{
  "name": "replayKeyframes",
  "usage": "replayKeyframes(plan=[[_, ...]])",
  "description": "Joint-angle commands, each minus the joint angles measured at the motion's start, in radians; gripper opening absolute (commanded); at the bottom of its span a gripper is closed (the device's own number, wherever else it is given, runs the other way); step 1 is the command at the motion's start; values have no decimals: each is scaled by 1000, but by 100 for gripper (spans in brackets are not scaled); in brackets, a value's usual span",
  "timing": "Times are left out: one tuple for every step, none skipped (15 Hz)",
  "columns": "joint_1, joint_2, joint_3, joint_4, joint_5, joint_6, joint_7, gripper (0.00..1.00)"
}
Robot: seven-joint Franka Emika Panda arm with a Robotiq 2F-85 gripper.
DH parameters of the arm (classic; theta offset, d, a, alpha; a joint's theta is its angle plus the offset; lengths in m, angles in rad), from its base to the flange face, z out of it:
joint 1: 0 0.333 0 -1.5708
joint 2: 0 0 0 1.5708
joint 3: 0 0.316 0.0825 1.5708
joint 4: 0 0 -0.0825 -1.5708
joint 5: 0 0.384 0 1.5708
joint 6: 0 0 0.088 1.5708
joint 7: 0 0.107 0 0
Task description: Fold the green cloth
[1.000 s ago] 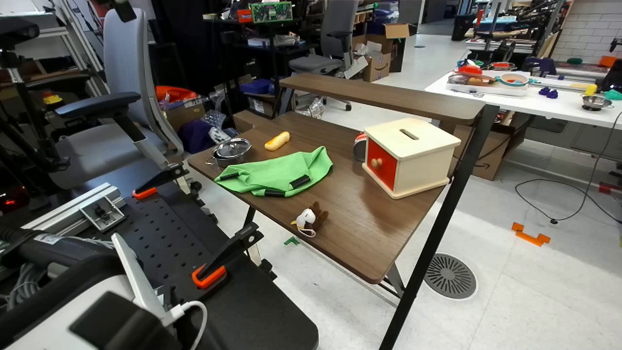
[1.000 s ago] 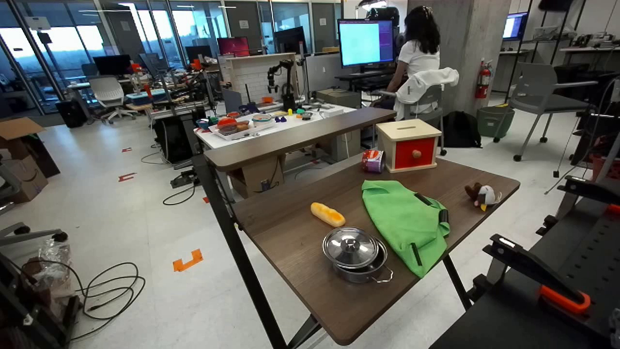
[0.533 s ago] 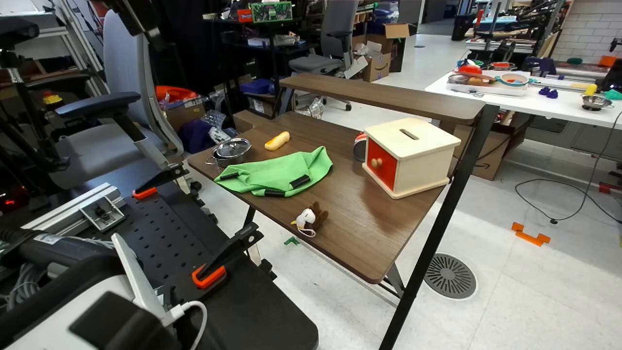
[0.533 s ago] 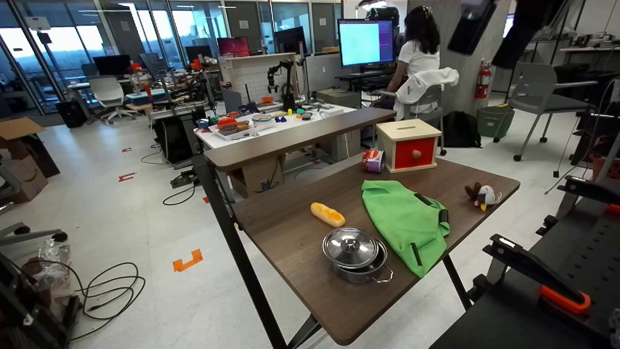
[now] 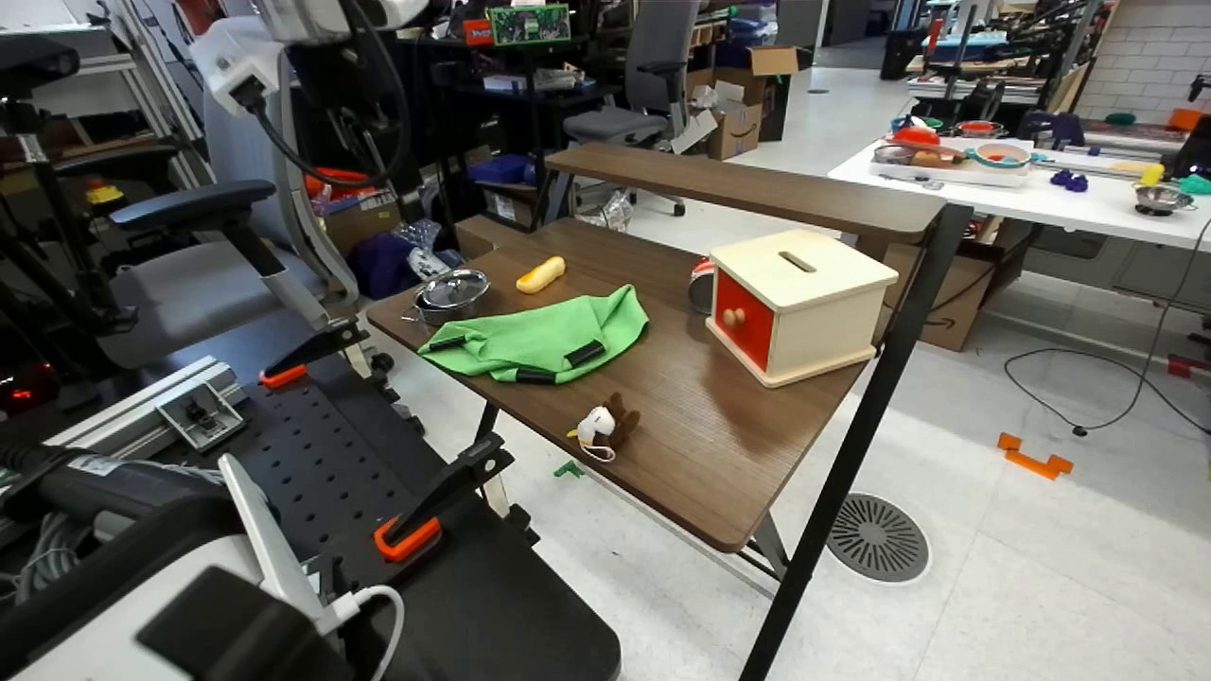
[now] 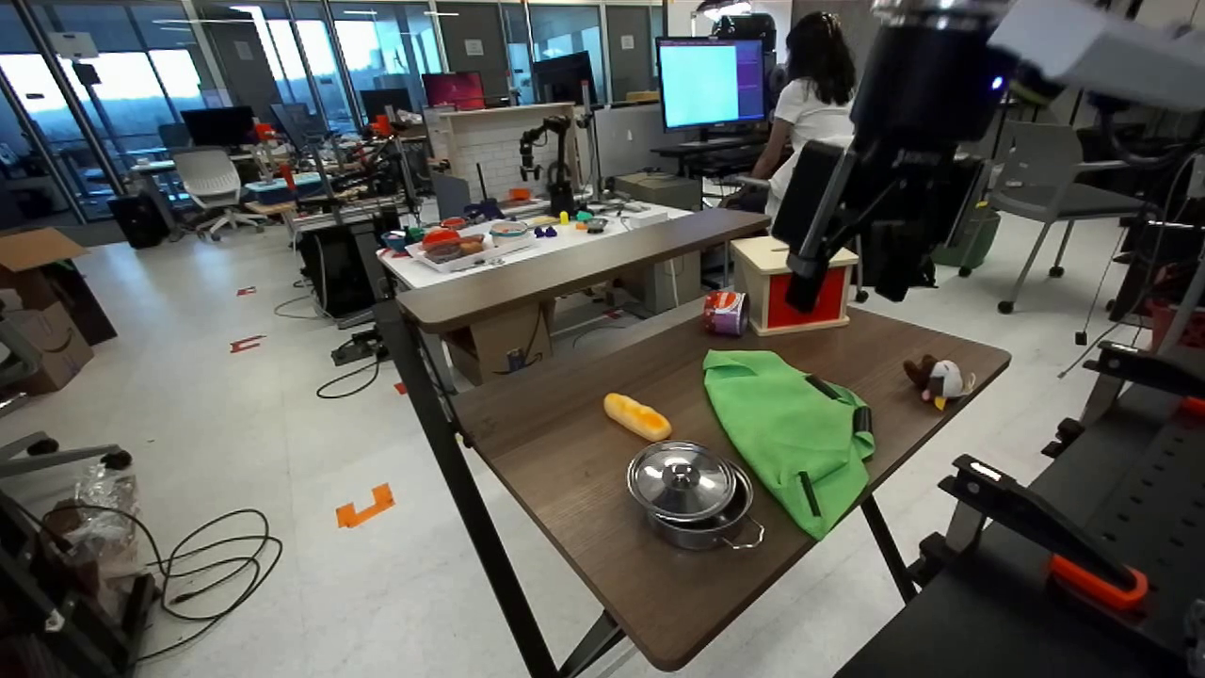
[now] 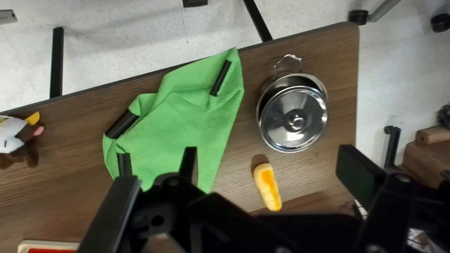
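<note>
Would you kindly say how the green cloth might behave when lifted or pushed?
The green cloth will probably hang floppy, given its creases and bunched edges. Its black strips look straight, so may bend less readily. Pushed outward, it might slip off the table, as one corner reaches the edge.

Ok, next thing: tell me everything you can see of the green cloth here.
The green cloth is bright green and looks like soft towelling, with three black strips on it. It lies loosely on the brown table, creased, with what look like overlapping layers rather than a neat fold. One corner reaches the table's edge. It sits beside the lidded pot with a gap between, and only the table touches it; the open gripper is apart from it. Its underside is hidden.
</note>
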Motion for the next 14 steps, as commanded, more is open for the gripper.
replayKeyframes(plan=[[-5,207,-88,156,-169,24,158,100],[11,249,-128,199,-198,6,186,100],[27,285,-164,237,-223,-6,205,100],[44,317,-200,272,-247,-13,216,100],[50,350,-225,306,-258,-25,208,100],[62,377,-254,332,-273,-29,207,100],[84,405,-289,357,-291,-29,216,100],[102,434,-317,380,-300,-28,221,100],[118,462,-339,395,-308,-22,225,100],[130,485,-354,409,-308,-21,226,100],[131,507,-356,417,-299,-18,215,100],[137,525,-363,423,-295,-15,211,100],[135,538,-362,425,-288,-14,201,100],[130,549,-360,426,-284,-12,189,100]])
